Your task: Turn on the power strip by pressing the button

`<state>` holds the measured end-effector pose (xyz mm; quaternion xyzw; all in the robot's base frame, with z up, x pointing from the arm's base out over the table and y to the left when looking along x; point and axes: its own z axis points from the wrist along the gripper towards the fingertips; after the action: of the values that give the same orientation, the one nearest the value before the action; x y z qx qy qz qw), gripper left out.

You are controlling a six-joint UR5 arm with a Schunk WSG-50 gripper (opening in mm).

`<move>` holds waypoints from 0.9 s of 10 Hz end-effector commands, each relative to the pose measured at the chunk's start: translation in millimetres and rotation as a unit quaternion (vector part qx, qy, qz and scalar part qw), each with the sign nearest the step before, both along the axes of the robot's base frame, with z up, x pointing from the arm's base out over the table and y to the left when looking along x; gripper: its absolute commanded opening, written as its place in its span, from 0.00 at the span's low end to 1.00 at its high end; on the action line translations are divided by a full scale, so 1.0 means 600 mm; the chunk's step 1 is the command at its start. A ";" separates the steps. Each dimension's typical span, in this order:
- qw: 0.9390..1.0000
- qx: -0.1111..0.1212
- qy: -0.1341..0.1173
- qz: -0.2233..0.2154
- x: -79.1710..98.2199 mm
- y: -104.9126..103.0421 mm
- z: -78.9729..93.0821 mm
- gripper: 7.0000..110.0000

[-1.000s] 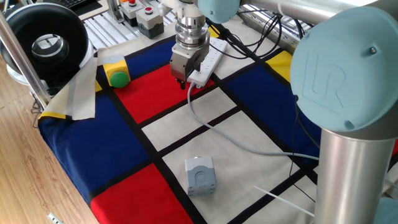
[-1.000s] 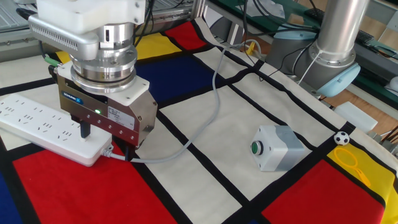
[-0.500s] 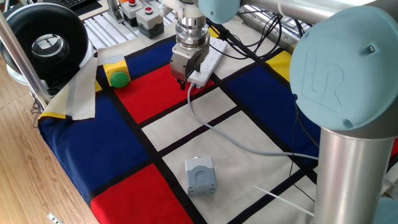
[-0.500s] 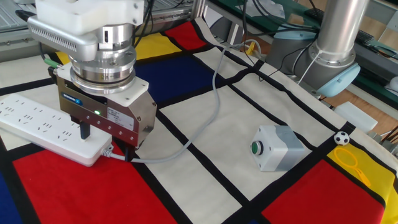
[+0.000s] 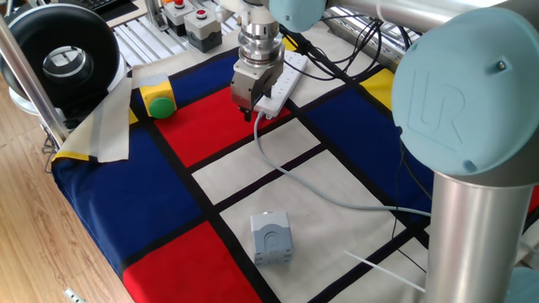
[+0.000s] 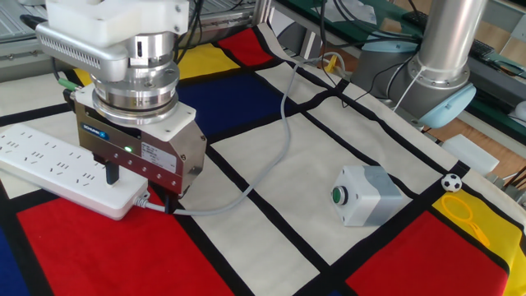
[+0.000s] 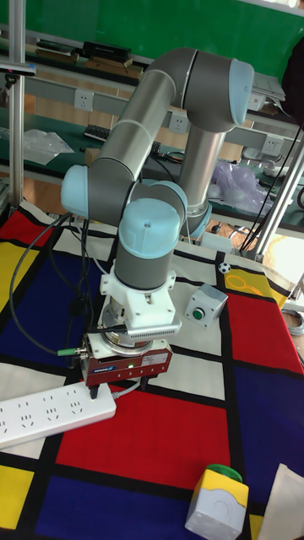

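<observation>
The white power strip (image 5: 287,74) (image 6: 45,161) (image 7: 46,414) lies flat on the checked cloth, its grey cord (image 6: 275,152) leaving the near end. My gripper (image 6: 140,189) (image 5: 251,111) (image 7: 103,392) stands upright over that cord end. One black finger (image 6: 111,173) rests on the strip's top and the other sits past the end beside the cord, so a gap shows between them and the gripper is open. The button is in plain view, apart from the gripper.
A grey box with a small green button (image 6: 365,195) (image 5: 271,237) (image 7: 204,305) stands apart on a white square. A green dome button on a yellow base (image 5: 158,99) (image 7: 218,501) sits to one side. Red and black buttons (image 5: 192,22) stand behind the cloth.
</observation>
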<state>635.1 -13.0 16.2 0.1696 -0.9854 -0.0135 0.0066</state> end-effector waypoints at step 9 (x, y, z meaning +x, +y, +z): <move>1.000 0.008 0.001 -0.003 0.000 0.003 0.000 0.79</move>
<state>634.7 -12.7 15.5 0.1703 -0.9852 -0.0153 0.0072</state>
